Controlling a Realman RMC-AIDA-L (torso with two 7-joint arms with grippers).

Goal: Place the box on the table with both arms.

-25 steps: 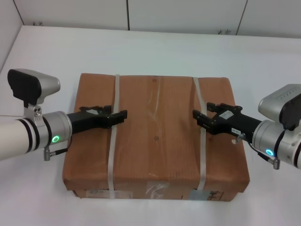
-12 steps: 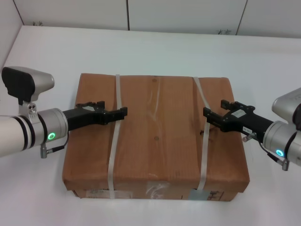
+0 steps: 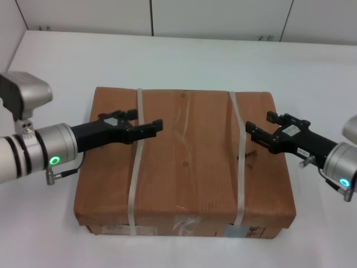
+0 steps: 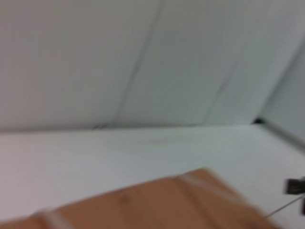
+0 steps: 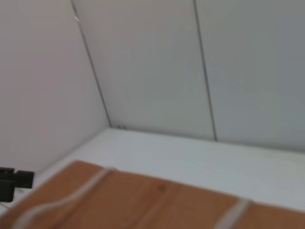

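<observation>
The brown cardboard box (image 3: pixel 187 167) lies flat on the white table (image 3: pixel 184 61), with two whitish straps and a taped middle seam. My left gripper (image 3: pixel 146 119) is open and hovers over the box top just right of the left strap (image 3: pixel 135 162). My right gripper (image 3: pixel 260 122) is open over the box's right part, just right of the right strap (image 3: pixel 240 162). Neither holds anything. The box top also shows in the left wrist view (image 4: pixel 157 205) and the right wrist view (image 5: pixel 143 200).
White wall panels (image 3: pixel 150 17) close off the table's far edge, and a wall runs along its left side (image 3: pixel 8 33). Bare tabletop lies beyond and to both sides of the box. The box's front edge is near the bottom of the head view.
The right gripper has drawn back to the right, off the right strap. The left gripper has shifted right and slightly up, across the left strap. The box has not moved.
</observation>
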